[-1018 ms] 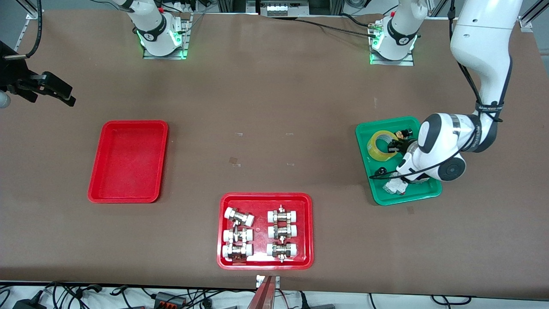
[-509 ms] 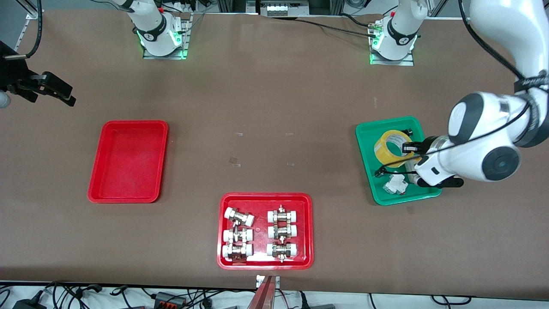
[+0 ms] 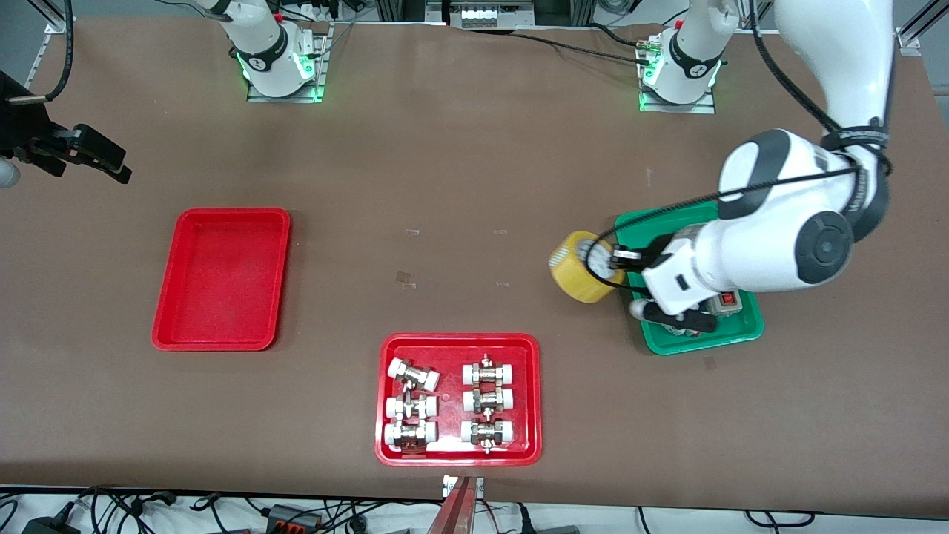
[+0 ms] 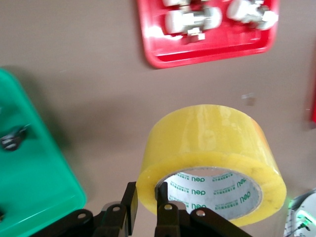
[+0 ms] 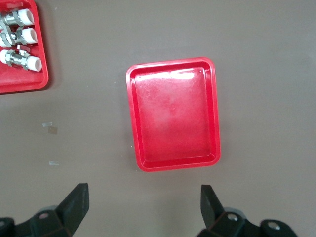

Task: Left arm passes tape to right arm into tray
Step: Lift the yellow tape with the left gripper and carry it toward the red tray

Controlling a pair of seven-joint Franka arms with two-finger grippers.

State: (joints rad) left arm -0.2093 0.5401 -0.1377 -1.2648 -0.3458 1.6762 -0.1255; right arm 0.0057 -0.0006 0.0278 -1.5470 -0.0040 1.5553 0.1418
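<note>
"deli"-printed tape (image 4: 212, 153) in left claw (image 4: 144, 210)

Your left arm (image 3: 786, 245) reaches from its base down along its end of the table, elbow bent, forearm turned toward the table's middle. Your left gripper (image 4: 144, 213) is up in the air over bare tabletop, its two fingers (image 4: 129, 210) pinched together on the roll wall they carry. Your right arm waits. Your right gripper (image 5: 144, 203) hangs with its fingers (image 5: 76, 201) spread wide, holding nothing.
</note>
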